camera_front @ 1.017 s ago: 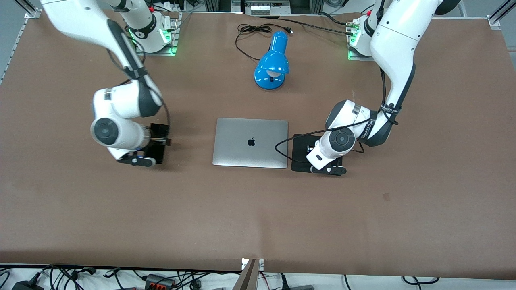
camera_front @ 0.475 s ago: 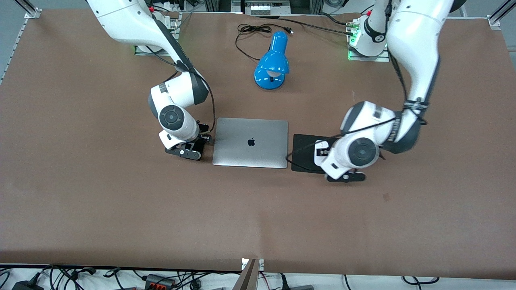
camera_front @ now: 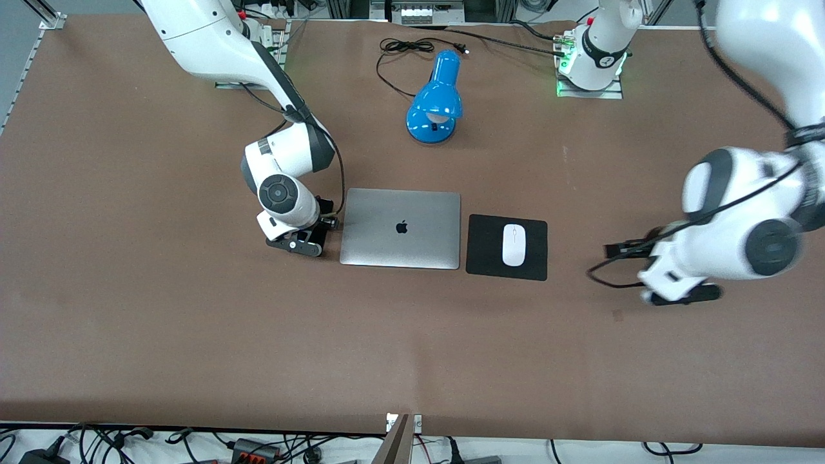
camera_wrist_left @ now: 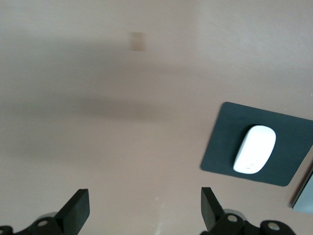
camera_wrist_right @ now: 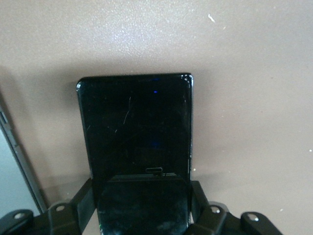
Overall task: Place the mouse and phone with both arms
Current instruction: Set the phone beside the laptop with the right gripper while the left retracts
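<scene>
Mid-worktop: closed laptop (camera_front: 400,228), with black mouse pad (camera_front: 535,259) at its left-arm side
Mouse (camera_front: 514,244): resting on the pad, free
Left tool (camera_wrist_left: 142,215): fingers spread apart, empty, over bare worktop (camera_front: 412,348) near the left arm's edge
Phone (camera_wrist_right: 137,129): clamped in the right tool (camera_wrist_right: 142,208), just beside the laptop's right-arm side
Risk: releasing the phone while tilted could knock it against the laptop

We see a closed silver rectangular laptop (camera_front: 400,228) with a dark logo on its lid, lying flat at the middle of the brown desk (camera_front: 412,348). Beside it, toward the left arm's end, lies a flat black square mouse pad (camera_front: 483,248). A glossy blue desk lamp (camera_front: 435,100) stands near the edge along the bases, its black cord (camera_front: 403,48) coiled there.
</scene>
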Available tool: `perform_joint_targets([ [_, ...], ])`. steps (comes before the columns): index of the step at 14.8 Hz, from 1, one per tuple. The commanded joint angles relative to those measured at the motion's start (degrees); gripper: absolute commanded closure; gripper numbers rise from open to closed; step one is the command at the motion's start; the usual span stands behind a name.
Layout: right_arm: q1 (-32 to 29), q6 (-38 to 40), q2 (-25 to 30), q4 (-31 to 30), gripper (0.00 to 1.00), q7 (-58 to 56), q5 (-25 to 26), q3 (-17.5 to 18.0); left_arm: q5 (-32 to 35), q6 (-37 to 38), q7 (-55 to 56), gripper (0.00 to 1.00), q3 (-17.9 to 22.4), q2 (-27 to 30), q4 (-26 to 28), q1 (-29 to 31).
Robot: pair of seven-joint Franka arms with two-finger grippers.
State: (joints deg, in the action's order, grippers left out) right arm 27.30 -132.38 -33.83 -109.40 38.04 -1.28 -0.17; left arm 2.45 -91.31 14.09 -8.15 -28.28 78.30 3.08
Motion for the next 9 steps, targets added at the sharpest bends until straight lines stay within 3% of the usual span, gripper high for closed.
perform_joint_targets([
  [1, 0.4, -1.3, 0.9, -2.0, 0.71, 0.8, -0.7, -0.3, -0.4, 3.1, -1.3, 0.0, -0.4, 6.6, 1.0, 2.5],
  [3, 0.6, -1.8, 0.9, -2.0, 0.71, 1.3, -0.7, -0.1, 0.1, 5.7, -2.2, 0.0, 0.1, 9.2, 0.8, 2.5],
  [4, 0.5, -1.8, 1.0, -2.0, 0.58, 1.3, -0.7, 0.0, 0.1, 7.1, -2.3, 0.0, 0.1, 10.5, 0.7, 2.6],
  [5, 0.4, -1.7, 1.1, -1.9, 0.04, 1.9, -0.7, 0.0, -0.6, 8.8, -2.3, 0.0, 0.2, 11.5, 0.6, 3.2],
  [6, 0.3, -1.4, 1.4, -1.6, 0.0, 3.1, -0.7, 0.0, -0.6, 10.9, -2.3, 0.0, 0.0, 11.7, 0.5, 3.8],
  [9, -0.1, -0.9, 5.8, -1.5, 0.0, 2.1, -0.7, -0.2, -0.6, 16.7, -5.6, 0.0, 0.7, 11.2, -4.1, 3.5],
])
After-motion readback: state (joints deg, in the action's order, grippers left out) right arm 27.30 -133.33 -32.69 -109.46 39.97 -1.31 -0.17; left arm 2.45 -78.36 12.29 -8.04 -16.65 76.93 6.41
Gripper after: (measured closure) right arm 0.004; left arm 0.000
